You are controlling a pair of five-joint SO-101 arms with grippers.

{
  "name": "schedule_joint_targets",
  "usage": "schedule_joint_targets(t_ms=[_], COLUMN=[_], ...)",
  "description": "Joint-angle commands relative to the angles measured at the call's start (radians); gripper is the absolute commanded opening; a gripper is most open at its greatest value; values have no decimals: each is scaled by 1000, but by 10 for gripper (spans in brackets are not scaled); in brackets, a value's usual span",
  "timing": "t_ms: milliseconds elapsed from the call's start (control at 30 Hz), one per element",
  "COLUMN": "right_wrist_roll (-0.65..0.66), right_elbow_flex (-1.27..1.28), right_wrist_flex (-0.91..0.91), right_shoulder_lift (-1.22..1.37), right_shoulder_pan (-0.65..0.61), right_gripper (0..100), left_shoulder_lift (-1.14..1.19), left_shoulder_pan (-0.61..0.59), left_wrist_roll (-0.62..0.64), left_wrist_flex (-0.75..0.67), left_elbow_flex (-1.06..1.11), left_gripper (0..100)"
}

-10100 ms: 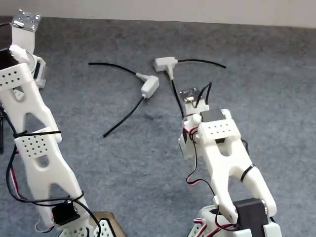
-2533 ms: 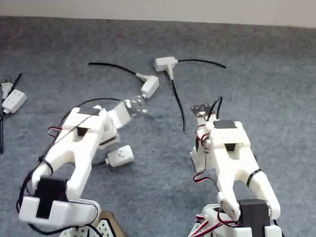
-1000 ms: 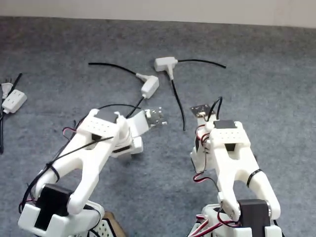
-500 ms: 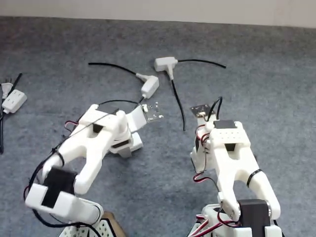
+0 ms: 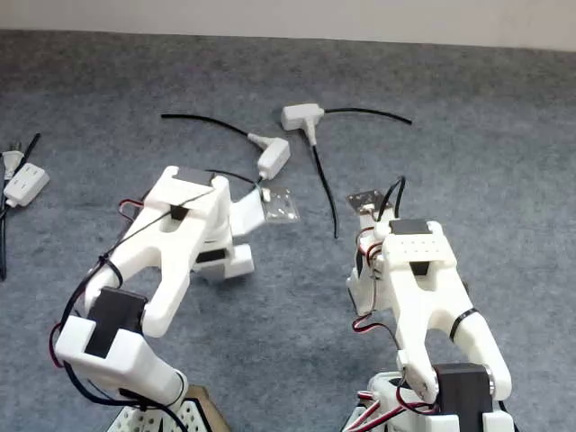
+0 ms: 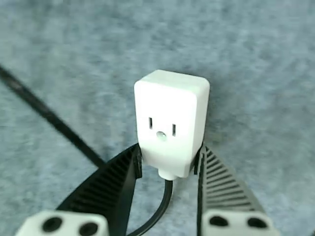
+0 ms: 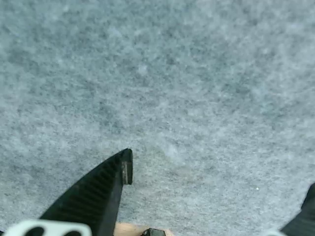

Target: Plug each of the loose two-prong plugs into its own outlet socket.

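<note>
My left gripper (image 6: pixel 169 158) is shut on a white outlet socket (image 6: pixel 172 115), slots facing the camera, its black cord hanging between the fingers. In the high view that left gripper (image 5: pixel 215 264) hovers just short of a white socket with a plug (image 5: pixel 274 159) already in it, a black cable on each. A second joined plug (image 5: pixel 301 116) and socket lies farther back. Another white socket (image 5: pixel 24 183) lies at the far left edge. My right gripper (image 7: pixel 216 187) is open over bare carpet, with nothing between its fingers; its right arm (image 5: pixel 411 261) stands at the front right.
Grey carpet (image 5: pixel 486 153) covers the whole table. Black cables (image 5: pixel 322 184) trail from both joined pairs across the middle, and one black cable (image 6: pixel 44 114) crosses the carpet beside the held socket. A pale wall edge runs along the back.
The left arm swung in from the far left and has edged closer to the nearer joined pair. The right arm drew back a little early on and has since stayed still.
</note>
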Motion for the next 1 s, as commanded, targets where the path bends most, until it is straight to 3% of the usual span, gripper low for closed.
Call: schedule_joint_targets(t_ms=[0, 267, 367, 533, 667, 867, 967], right_wrist_roll=[14, 14, 14, 14, 14, 14, 14], right_elbow_flex=[-2, -2, -2, -2, -2, -2, -2], right_wrist_flex=[7, 5, 7, 7, 7, 12, 12], right_shoulder_lift=[-16, -16, -16, -16, -16, -16, -16], right_shoulder_pan=[-8, -8, -8, -8, -8, -8, -8], right_gripper=[493, 493, 493, 493, 493, 493, 493], left_shoulder_lift=[-36, -398, -565, -545, -478, -344, -251], left_shoulder_pan=[51, 389, 437, 360, 268, 91, 84], left_wrist_roll=[-6, -183, -218, -308, -459, -463, -457], left_wrist_flex=[107, 485, 511, 448, 457, 468, 493], left_elbow_flex=[-28, 102, 151, 248, 222, -71, -48], left_gripper=[53, 53, 81, 233, 350, 308, 278])
